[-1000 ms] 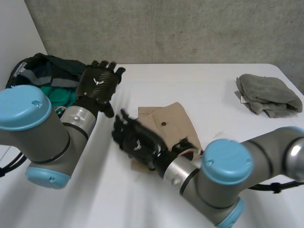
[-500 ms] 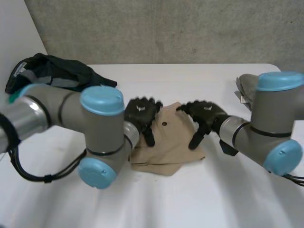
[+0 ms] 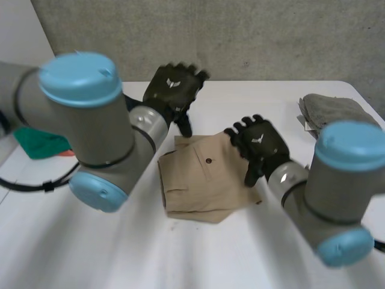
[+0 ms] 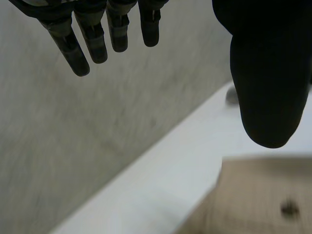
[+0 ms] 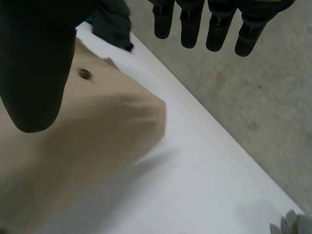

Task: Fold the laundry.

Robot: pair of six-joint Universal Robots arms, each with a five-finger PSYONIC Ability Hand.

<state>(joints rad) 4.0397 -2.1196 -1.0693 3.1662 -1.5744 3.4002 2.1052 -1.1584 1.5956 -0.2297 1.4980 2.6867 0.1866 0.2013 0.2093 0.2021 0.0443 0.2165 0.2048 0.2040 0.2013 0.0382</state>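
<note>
seeing tan shorts point(image 3: 201, 180) lying folded in middle of table point(image 3: 120, 253) | hovering left hand point(image 3: 173, 89) above shorts' far corner, fingers straight, gripping nothing | hovering right hand point(image 3: 260, 141) over shorts' right edge, fingers straight, empty too | spotting grey towel point(image 3: 337, 108) lying far right, green cloth point(image 3: 41, 144) at left

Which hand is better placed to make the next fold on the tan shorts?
Probably the right. The right hand is open at the right edge of the tan shorts, cloth under its thumb in its wrist view. The left hand, also open, is past their far edge, fingers toward the wall.
</note>
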